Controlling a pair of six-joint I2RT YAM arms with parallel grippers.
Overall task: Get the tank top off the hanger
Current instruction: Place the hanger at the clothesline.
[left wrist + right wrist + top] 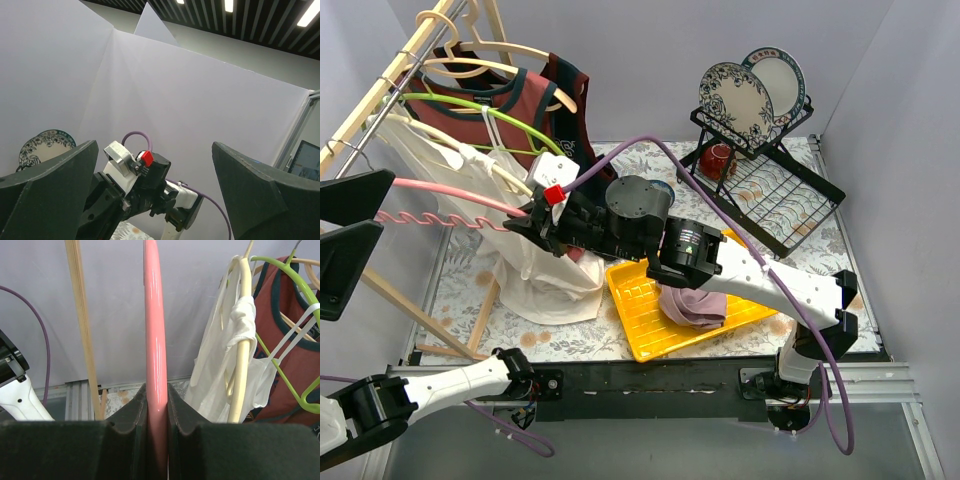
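Note:
A pink hanger [450, 190] with a wavy lower bar sticks out leftward, bare as far as I can see. My right gripper [527, 222] is shut on its arm, and in the right wrist view [156, 395] the pink bar [154, 315] runs straight up between the closed jaws. A white tank top [545, 285] hangs on a cream hanger [241, 340] just right of it. A red tank top [500, 100] hangs behind on a light wooden hanger [480, 108]. My left gripper [360, 222] is open and empty, raised at the far left beside the pink hanger's tip; its fingers [45, 190] frame the right arm.
A wooden clothes rail [390, 75] slants along the left with several hangers. A yellow tray [640, 320] near the front holds a mauve cloth [692, 305]. A black dish rack [770, 190] with plates [735, 95] and a red cup [717, 157] stands at the back right.

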